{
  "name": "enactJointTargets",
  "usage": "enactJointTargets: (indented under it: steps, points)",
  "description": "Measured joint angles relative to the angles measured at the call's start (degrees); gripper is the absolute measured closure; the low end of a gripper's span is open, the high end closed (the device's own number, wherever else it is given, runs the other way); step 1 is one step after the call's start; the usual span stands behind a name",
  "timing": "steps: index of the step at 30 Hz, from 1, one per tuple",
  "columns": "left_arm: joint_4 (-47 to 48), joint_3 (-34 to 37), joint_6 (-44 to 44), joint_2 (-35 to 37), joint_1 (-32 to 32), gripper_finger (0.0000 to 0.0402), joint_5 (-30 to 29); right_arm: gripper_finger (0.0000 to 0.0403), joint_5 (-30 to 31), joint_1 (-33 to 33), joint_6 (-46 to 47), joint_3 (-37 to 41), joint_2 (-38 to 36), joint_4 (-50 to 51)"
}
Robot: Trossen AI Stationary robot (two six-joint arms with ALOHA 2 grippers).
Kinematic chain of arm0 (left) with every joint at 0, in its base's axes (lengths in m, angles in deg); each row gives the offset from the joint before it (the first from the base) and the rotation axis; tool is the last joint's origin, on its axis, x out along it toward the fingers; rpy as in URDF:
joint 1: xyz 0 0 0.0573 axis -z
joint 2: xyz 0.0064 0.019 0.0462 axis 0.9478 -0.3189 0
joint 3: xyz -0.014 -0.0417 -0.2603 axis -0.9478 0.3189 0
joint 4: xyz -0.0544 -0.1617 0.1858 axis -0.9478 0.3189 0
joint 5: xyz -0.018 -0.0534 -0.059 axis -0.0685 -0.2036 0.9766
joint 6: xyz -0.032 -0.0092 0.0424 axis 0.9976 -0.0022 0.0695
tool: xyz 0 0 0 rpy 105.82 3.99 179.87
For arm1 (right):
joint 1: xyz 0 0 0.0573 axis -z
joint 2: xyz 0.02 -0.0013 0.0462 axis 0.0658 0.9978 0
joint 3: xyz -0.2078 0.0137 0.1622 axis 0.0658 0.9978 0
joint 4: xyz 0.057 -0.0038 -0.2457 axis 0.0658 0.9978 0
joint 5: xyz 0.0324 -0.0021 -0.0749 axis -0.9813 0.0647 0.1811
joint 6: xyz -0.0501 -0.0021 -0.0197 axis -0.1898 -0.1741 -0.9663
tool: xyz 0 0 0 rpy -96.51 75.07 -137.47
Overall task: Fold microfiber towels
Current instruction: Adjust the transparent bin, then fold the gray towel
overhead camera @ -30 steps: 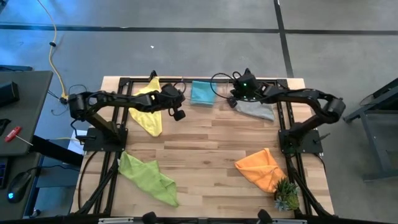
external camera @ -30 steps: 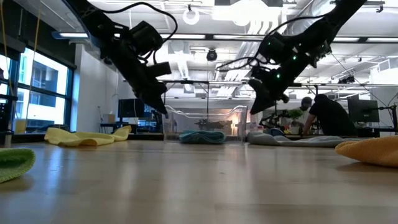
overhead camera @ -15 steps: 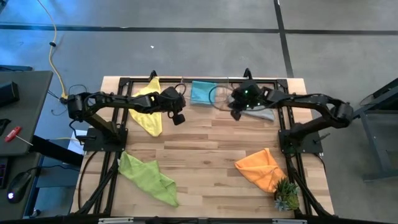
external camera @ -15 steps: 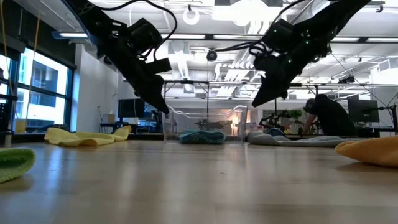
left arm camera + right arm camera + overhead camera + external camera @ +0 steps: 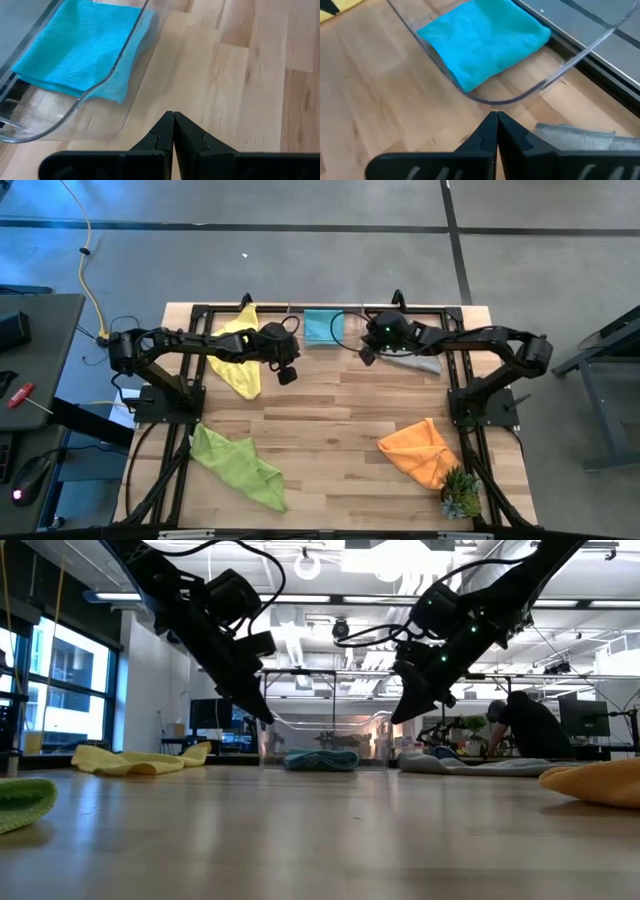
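The clear plastic bin [image 5: 485,97] holds one folded teal towel [image 5: 485,42]; the left pincer [image 5: 173,131] and right pincer [image 5: 496,131] hang clenched and empty nearby above the counter [image 5: 330,415]

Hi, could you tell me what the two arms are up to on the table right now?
Neither arm holds anything. The left gripper and right gripper hang shut above the wood, facing a clear bin that holds a folded teal towel. The yellow towel, grey towel, lime green towel and orange towel lie unfolded around the table.
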Motion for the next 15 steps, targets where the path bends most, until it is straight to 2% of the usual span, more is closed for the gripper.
enactJointTargets:
  steps: [4,7,11,15]
  points:
    - [-0.19,0.0,0.57,0.0,0.42,0.0402,0.02,0.0402,-0.28,0.18,-0.09,0.0,-0.57,1.29]
    - [-0.01,0.0,0.76,0.0,0.89,0.0401,0.31,0.0389,0.27,0.03,-1.05,-1.24,-4.01,10.97]
    - [0.93,0.06,0.21,0.0,1.97,0.0401,4.06,0.0348,2.46,0.12,0.06,-2.21,-9.4,25.74]
    - [-5.62,3.49,1.54,0.0,1.95,0.0401,8.74,0.0289,0.39,1.58,4.17,2.42,-10.45,25.55]
